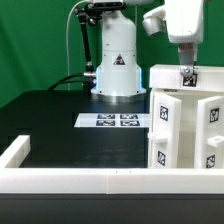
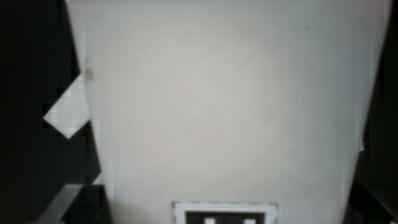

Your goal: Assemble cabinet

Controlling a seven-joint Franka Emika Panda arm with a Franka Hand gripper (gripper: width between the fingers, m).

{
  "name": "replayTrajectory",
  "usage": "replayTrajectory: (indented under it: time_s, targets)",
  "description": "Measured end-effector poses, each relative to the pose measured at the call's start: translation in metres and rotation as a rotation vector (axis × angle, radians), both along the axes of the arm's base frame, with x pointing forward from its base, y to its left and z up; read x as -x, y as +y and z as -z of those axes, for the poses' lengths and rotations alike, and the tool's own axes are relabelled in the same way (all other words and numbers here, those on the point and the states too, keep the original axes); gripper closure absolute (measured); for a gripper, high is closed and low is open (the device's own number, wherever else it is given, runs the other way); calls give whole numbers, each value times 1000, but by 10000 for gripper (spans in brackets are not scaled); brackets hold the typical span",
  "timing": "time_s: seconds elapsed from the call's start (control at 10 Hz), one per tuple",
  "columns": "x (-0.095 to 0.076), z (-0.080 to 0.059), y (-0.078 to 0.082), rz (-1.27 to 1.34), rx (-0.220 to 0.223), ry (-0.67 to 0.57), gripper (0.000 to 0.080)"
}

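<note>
No readable writing anywhere, just black-and-white square tags. The cabinet (image 1: 187,120) is sitting at the exterior view's right edge of the black table (image 1: 60,120), showing roughly five tags on its white panels. The marker board (image 1: 116,121) is lying flat beside it, carrying four tags. The gripper (image 1: 186,73) is hanging right over the cabinet's top edge; can't tell if it's pinching anything. The wrist view is mostly blurry white panel with one tag (image 2: 226,213).
</note>
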State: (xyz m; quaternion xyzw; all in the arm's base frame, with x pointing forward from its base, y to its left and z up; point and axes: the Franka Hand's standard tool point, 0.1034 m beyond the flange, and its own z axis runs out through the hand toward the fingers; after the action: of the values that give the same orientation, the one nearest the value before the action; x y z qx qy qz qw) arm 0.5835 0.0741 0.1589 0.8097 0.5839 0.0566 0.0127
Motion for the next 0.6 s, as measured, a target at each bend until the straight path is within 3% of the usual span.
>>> replayTrajectory:
  time_s: [0.3,0.6]
  targets:
    - [0,0,0,46,-5,2,245]
    - [0,0,0,417,-46,20,245]
